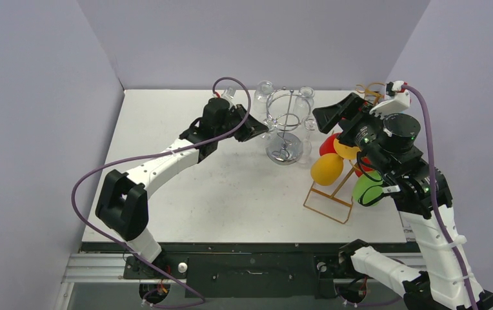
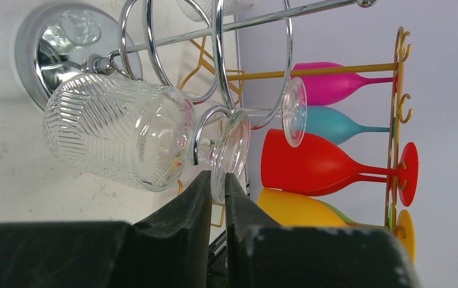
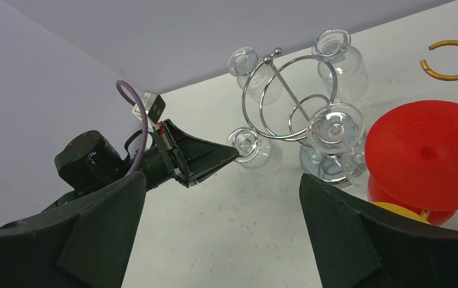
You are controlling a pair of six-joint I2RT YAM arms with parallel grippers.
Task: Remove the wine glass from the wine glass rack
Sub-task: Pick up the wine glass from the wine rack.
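Left gripper (image 2: 217,189): jaws pinched almost together on the foot rim of the ribbed wine glass (image 2: 118,132) — which you see hanging on the wine glass rack (image 2: 214,54), not yet lifted off. Right gripper (image 3: 219,192): spread wide, empty. Grasp apparently made — removal remains.

- Plain, pale grey-lavender walls (image 1: 263,39) close in the space on three sides.
- A white, faintly scuffed table (image 1: 231,200) sits under soft, even light.
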